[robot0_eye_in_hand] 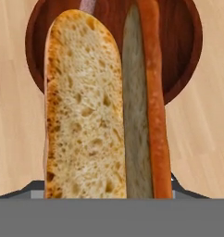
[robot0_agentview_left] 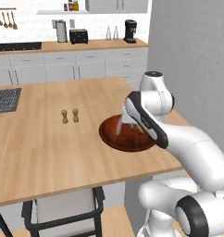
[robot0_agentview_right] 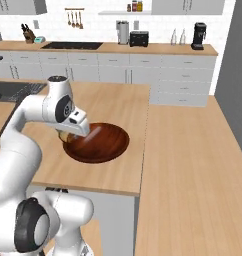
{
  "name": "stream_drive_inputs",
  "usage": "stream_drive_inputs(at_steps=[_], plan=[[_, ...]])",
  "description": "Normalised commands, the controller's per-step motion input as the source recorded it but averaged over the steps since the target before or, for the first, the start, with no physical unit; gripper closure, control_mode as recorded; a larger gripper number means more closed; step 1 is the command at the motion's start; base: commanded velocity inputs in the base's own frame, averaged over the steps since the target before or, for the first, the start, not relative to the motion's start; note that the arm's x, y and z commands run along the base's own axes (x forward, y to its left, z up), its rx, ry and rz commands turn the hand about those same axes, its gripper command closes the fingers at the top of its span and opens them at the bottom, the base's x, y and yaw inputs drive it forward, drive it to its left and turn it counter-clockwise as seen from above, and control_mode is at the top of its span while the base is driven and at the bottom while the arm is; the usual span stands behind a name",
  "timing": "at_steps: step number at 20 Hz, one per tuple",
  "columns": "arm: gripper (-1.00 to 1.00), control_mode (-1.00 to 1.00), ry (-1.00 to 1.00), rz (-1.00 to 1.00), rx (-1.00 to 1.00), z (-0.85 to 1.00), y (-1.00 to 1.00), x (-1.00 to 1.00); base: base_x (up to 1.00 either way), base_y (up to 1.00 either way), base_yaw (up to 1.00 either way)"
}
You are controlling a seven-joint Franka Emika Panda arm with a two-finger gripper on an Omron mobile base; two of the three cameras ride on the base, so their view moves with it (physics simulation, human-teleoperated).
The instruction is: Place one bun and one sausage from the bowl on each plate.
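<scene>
Gripper (robot0_agentview_right: 70,134) hangs over the near-left part of the bowl (robot0_agentview_right: 100,142), which sits on the desk (robot0_agentview_left: 49,139) close to its right edge. In the hand view the bun (robot0_eye_in_hand: 84,106) is right up against the camera, a long pale slab with open porous crumb and a browner crust down its left edge. The bun's other half runs alongside it to the right, its shadowed cut face showing as a grey strip. Both halves overlap the bowl rim (robot0_eye_in_hand: 183,60) and the desk beyond, so I judge them lifted off the bowl floor rather than lying in it. The fingertips are hidden behind the bun, so I cannot tell whether the gripper is clamped on it or just standing apart around it. Handling guess: the bun is light, soft and squashy, it would dent under a hard squeeze, so best taken across its narrow width near the middle so it doesn't droop or swing. The sausage looks smooth, firm and round, likely slippery and prone to rolling, so grip mid-length across it. Bowl contents: a small pinkish bit of the sausage peeks at the top edge of the hand view; the dark glossy inside shows on both sides of the bun and looks empty there
</scene>
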Motion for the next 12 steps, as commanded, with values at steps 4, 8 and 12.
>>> stream_drive_inputs(at_steps=[4,8,12], plan=[[1.0,-1.0,0.0,0.0,0.0,0.0,0.06,-0.37,0.0,0.0,0.0],[1.0,1.0,0.0,0.0,0.0,0.0,0.01,-0.31,-0.49,0.12,0.0],[1.0,1.0,0.0,0.0,0.0,0.0,0.0,0.0,-1.0,0.6,0.0]])
